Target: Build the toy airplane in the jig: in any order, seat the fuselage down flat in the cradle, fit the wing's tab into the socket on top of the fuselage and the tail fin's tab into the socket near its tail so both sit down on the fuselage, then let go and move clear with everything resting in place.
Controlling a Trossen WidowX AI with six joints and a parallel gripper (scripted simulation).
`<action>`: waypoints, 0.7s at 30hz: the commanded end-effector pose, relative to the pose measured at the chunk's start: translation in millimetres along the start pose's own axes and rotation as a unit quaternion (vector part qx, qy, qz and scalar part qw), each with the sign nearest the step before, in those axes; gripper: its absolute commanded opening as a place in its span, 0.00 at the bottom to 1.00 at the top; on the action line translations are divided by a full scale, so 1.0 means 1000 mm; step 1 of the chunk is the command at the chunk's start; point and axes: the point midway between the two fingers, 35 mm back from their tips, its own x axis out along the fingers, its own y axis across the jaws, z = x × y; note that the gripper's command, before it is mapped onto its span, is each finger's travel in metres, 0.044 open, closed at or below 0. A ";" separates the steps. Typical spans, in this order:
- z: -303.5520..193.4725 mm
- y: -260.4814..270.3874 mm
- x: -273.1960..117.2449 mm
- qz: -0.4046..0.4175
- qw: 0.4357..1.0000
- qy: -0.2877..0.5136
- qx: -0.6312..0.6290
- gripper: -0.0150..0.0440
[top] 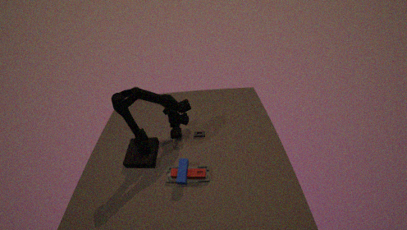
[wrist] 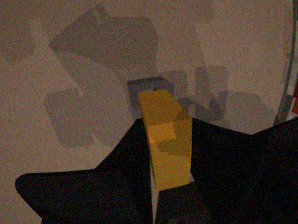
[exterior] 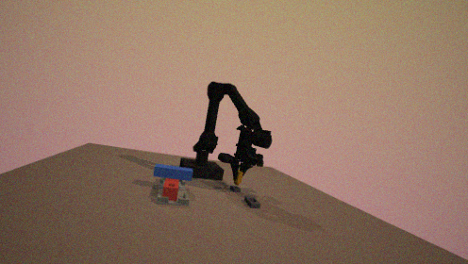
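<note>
Pincer (top: 175, 140) (exterior: 238, 179) (wrist: 156, 121) grips the yellow fin (exterior: 240, 177) (wrist: 170, 145); on the cradle (top: 200, 181) (exterior: 163, 201), body (top: 197, 173) (exterior: 171, 189) and wing (top: 182, 171) (exterior: 173, 173) seem placed, fin remains.

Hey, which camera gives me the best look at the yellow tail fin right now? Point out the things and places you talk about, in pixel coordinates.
The wrist view: the tail fin (exterior: 240, 177) (wrist: 170, 145) appears large there, between the dark fingers of the gripper (top: 176, 140) (exterior: 238, 180) (wrist: 156, 121). The exterior view shows it small, below the gripper. In the top view I can't make it out.
</note>
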 end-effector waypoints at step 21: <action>0.003 0.001 -0.077 0.006 1.000 -0.011 0.001 0.25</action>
